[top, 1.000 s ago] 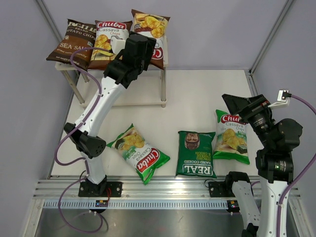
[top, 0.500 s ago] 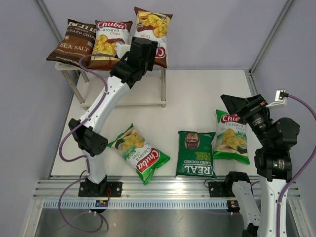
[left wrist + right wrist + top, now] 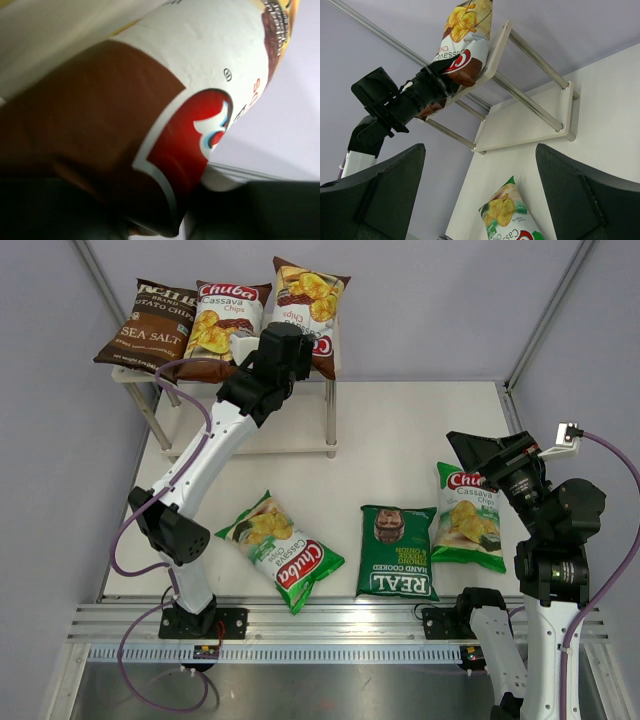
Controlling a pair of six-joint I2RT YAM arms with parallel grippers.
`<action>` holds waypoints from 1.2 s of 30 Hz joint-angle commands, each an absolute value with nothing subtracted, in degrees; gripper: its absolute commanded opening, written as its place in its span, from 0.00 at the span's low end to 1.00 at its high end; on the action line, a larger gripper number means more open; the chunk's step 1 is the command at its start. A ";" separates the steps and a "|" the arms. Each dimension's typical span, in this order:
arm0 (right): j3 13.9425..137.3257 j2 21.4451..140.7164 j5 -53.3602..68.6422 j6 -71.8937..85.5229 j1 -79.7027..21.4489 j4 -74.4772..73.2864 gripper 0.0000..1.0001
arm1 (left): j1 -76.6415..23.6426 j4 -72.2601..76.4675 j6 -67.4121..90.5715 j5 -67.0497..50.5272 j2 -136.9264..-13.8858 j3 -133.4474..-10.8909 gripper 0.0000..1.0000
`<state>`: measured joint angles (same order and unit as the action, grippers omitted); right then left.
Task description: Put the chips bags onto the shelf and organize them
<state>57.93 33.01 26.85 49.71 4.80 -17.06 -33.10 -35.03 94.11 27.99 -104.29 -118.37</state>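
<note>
Shelf [image 3: 295, 425]: stood at the far left of the surface [image 3: 400, 440], two pale boards on thin metal legs.
Top board: carried three bags side by side. Sea Salt bag [image 3: 150, 328] on the left, brown Chuba bag [image 3: 222, 320] in the middle, second brown Chuba bag [image 3: 310, 295] on the right with its logo end toward the arms, reaching past the near edge.
Left fingers [image 3: 260, 210]: sat at the near end of the second brown Chuba bag, dark shapes on either side of it. Clamped on the bag, which filled the wrist view.
Right fingers [image 3: 375, 200]: spread wide with nothing between, raised over the right side of the surface and facing the shelf.
Near edge of the surface: held a tilted green Chuba bag [image 3: 280, 550] by the left arm, the REAL bag [image 3: 397, 552] apart to its right, and a second green Chuba bag [image 3: 468, 517] just beside that.
</note>
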 commanded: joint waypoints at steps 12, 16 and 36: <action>59.50 32.87 28.21 49.66 4.13 -15.73 1.00 | -34.28 -46.83 97.64 31.90 -105.64 -127.61 0.19; 59.59 32.78 28.13 49.66 3.96 -15.91 1.00 | -34.28 -49.39 96.77 33.40 -107.31 -133.49 0.25; 58.54 32.08 29.00 50.62 3.78 -15.21 0.99 | -32.96 -51.33 94.39 28.58 -106.70 -130.70 0.82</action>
